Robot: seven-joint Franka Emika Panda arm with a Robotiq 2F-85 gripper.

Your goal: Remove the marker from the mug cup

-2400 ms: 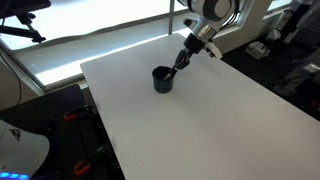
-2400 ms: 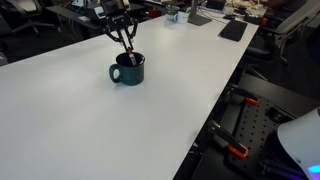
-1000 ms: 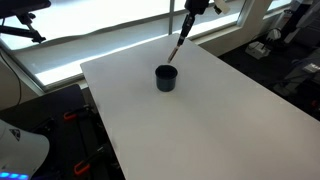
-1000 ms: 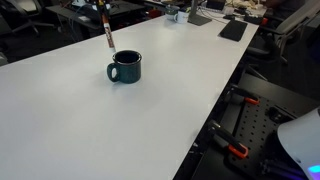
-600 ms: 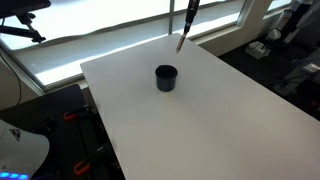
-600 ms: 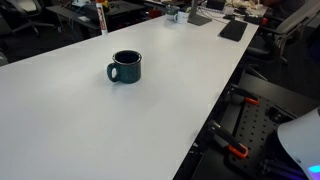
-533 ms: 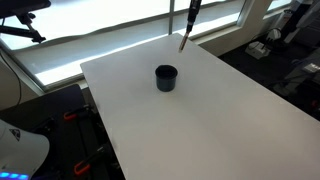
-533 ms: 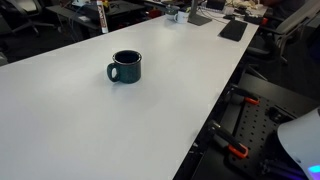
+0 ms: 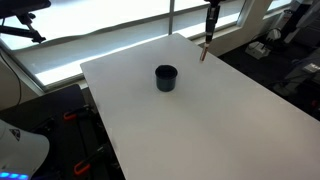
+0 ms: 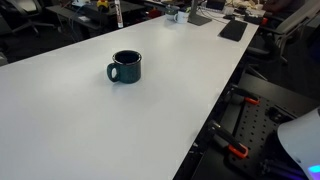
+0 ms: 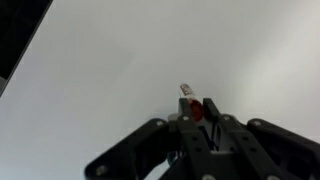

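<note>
Marker [image 11: 188, 95] partly hidden inside gripper [image 11: 200, 116]

Single obstacle on counter [image 9: 240, 115]: mug cup [image 9: 166, 78], upright, well in from every edge. Open white surface on all sides of it in both exterior views. Tool [image 11: 199, 112], clamped on marker [image 11: 190, 98], raised near a counter corner, well apart from mug cup, nothing beside it. Small clutter [image 10: 172, 14] only along the far edge.

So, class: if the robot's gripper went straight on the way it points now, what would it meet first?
Probably the white tabletop: the gripper points down at it, and the thin red-banded white marker it grips would touch first. Depth is unclear.
</note>
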